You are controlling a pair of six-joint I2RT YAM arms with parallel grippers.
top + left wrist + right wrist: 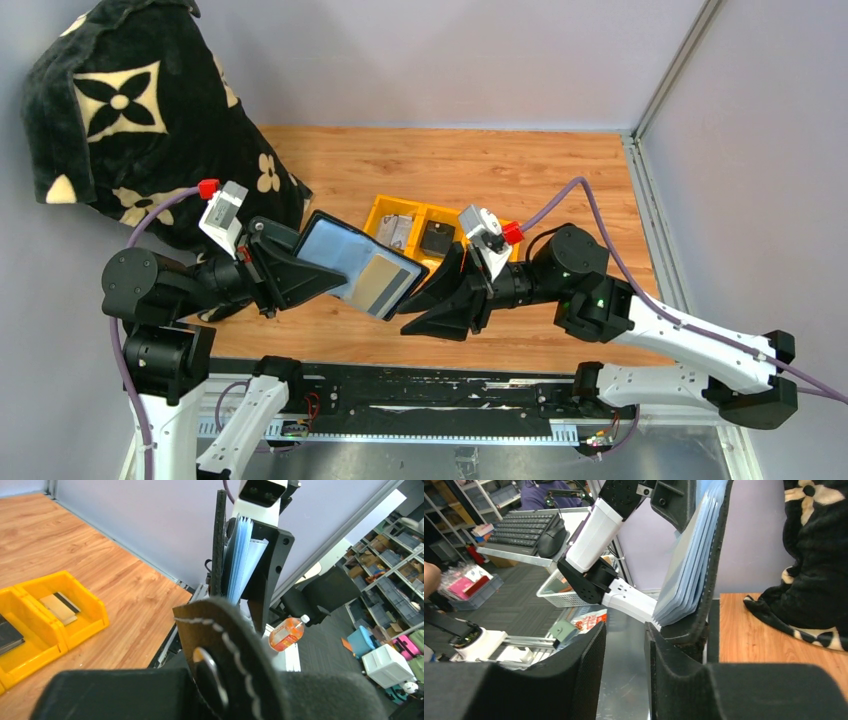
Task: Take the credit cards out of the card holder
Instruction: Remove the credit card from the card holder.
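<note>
On the wooden surface, the yellow bin already holds credit cards, while the left fingers clench the card holder, a tan card yet to come out, the right fingers released.

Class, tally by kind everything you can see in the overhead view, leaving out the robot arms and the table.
Cards: 3
Card holder: 1
Yellow bin: 1
Black block: 1
Patterned cushion: 1
Total: 7
</note>
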